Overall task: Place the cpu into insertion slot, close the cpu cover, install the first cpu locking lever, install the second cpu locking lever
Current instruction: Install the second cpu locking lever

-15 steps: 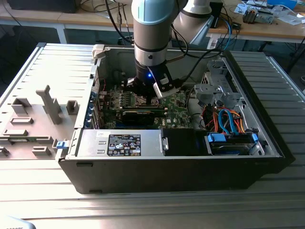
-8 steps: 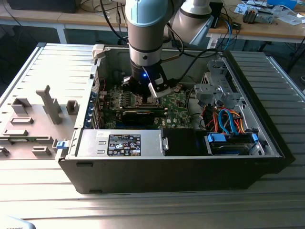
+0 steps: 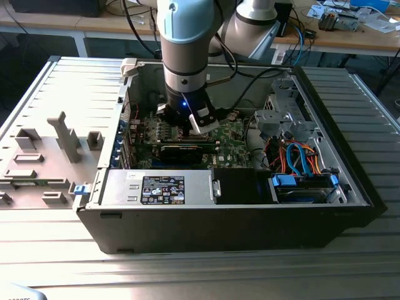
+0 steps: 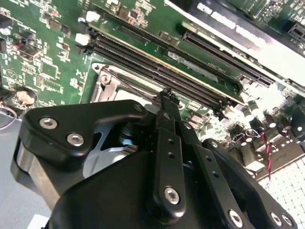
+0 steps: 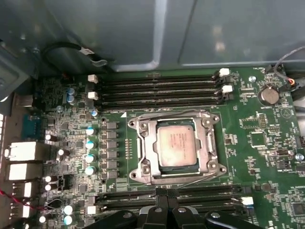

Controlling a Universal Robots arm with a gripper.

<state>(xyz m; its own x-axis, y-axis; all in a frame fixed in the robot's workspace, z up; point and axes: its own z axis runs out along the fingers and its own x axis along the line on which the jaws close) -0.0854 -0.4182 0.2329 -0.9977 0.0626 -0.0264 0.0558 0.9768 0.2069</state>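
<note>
While cpu (image 5: 175,146) sits seated, cpu cover (image 5: 143,143) closed

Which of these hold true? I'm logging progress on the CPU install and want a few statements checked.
1. The cpu sits in the insertion slot. True.
2. The cpu cover frames the chip. True.
3. The gripper holds the chip. False: it hovers by the socket's edge, near the memory slots.
4. The computer case is closed. False: it lies open.
</note>
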